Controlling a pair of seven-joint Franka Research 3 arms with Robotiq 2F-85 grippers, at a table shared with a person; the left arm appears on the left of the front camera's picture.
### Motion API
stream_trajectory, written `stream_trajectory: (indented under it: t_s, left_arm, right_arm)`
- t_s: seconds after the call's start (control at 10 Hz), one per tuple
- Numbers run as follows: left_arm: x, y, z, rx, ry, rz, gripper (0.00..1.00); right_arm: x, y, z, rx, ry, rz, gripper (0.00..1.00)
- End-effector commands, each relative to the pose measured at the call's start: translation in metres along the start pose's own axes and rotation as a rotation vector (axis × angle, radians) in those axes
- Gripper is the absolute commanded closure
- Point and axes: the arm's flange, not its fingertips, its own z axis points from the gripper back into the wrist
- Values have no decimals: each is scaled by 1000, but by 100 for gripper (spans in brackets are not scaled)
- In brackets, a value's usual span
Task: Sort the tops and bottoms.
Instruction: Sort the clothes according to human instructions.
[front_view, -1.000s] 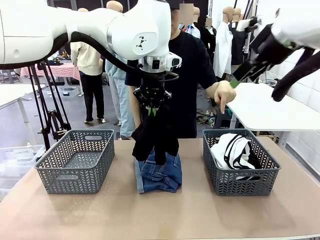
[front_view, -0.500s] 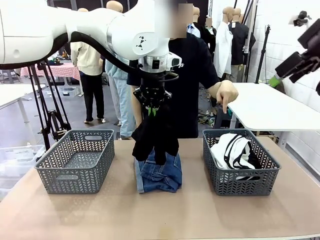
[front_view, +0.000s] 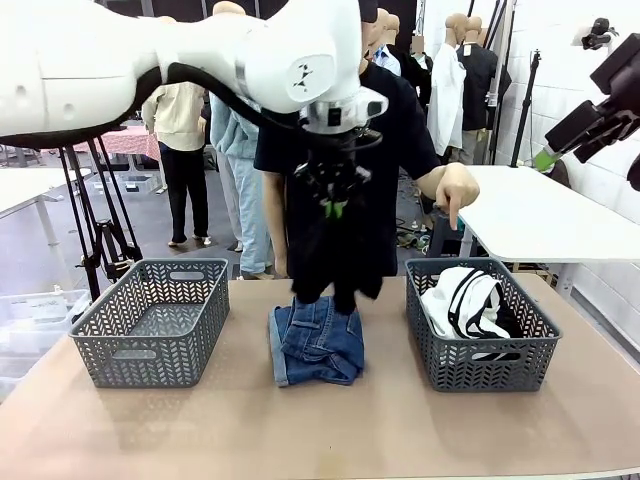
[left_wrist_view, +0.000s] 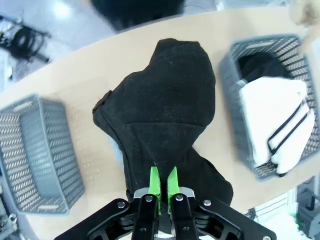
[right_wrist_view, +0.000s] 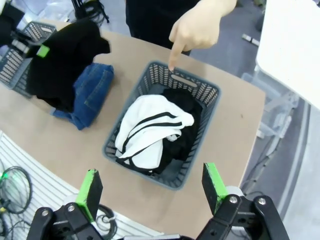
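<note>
My left gripper (front_view: 336, 207) is shut on a plain black top (front_view: 336, 258), which hangs above the table's middle, over the folded blue denim bottoms (front_view: 318, 342). In the left wrist view its fingers (left_wrist_view: 163, 183) pinch the top's (left_wrist_view: 165, 110) cloth. A white top with black edging (front_view: 462, 300) lies in the right grey basket (front_view: 482, 368), over a black garment (right_wrist_view: 183, 108). My right gripper (right_wrist_view: 152, 187) hovers open high above that basket (right_wrist_view: 200, 90), holding nothing; in the front view it (front_view: 548, 155) is up at the right edge.
A person's hand (front_view: 452, 190) points a finger down at the right basket's far rim. An empty grey basket (front_view: 150, 322) stands at the table's left. A white table (front_view: 540, 215) lies behind on the right. Clothed mannequins stand in the background.
My left gripper has risen and shifted right, lifting the black top off the jeans. My right arm has swung away to the upper right. The pointing hand has held still.
</note>
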Motion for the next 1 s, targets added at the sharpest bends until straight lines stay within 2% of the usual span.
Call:
stream_trajectory:
  t_s: [0.0,0.3,0.4,0.5,0.6,0.9]
  left_arm:
    - [37,-31,15,-114,-109,-69,100]
    - [62,-59,11,-253,-207,-49,100]
    - [63,-58,13,-255,-245,-30,100]
    - [57,-49,20,-202,-234,-15,100]
    - [49,-55,2,-229,-209,-34,100]
    - [51,-54,-2,-229,-211,-31,100]
  right_arm:
    - [-1,-2,0,1,1,4,0]
    - [-1,-2,0,1,1,4,0]
    - [-1,-2,0,1,1,4,0]
    - [-1,-2,0,1,1,4,0]
    - [-1,-2,0,1,1,4,0]
    - [-1,-2,0,1,1,4,0]
